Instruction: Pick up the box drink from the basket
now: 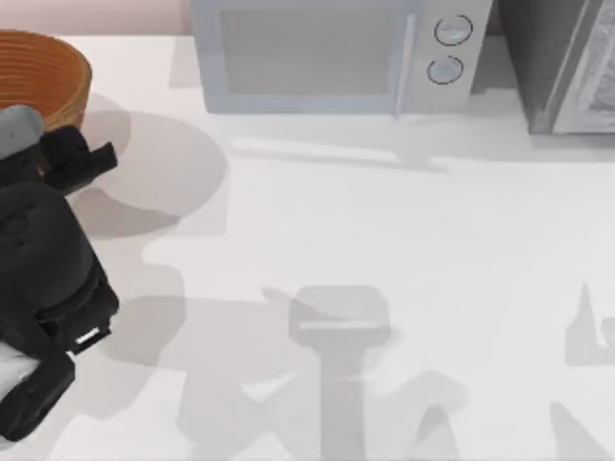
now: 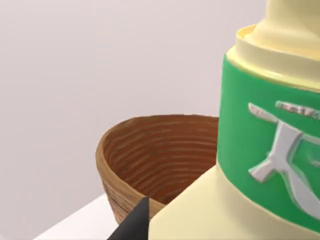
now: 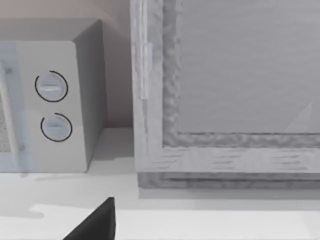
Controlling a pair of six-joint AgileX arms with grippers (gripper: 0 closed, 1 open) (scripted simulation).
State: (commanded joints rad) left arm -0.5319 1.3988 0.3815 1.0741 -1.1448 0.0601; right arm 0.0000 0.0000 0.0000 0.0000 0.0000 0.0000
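At the table's far left I see my left gripper just beside the round golden-brown ribbed basket, holding up a cream box drink with a green label, lifted clear of the basket's rim. Further right, the grey-white microwave stands along the far edge. A black finger of my right gripper pokes into the right wrist view; I cannot tell whether it is open.
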